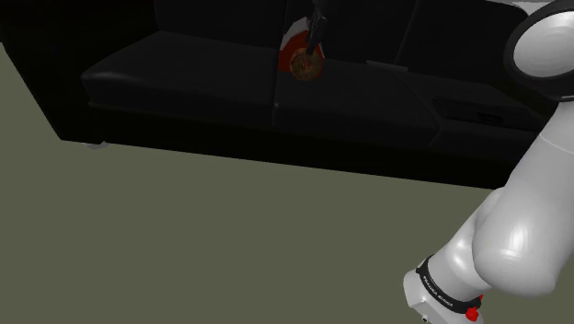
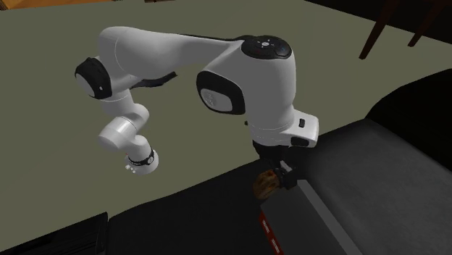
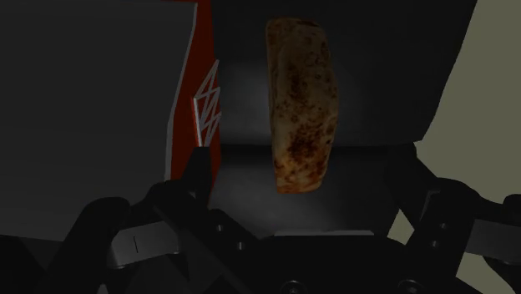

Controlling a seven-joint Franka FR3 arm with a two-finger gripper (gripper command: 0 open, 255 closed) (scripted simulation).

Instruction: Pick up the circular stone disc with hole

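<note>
Pincer (image 3: pixel 300 165) hangs open over the black sofa (image 1: pixel 184 69), its two fingers spread wide and touching nothing. Between them, in the wrist view, the stone disc (image 3: pixel 302 108) shows edge-on: a mottled brown slab standing upright, with a clear gap to each finger. It stands on the seat cushion close to the backrest, just beside the seam between two cushions, and a red and white box (image 3: pixel 196 92) stands near it on one side.

To grip well, I judge, the pincer should come lower so that the pads meet the disc's two flat faces around its middle, not its top rim. The finger on the box's side must slip into the narrow space between box and disc, so centring first should keep it from nudging either. Close gently, since an upright disc on a soft cushion may tip or roll, then lift straight up.
</note>
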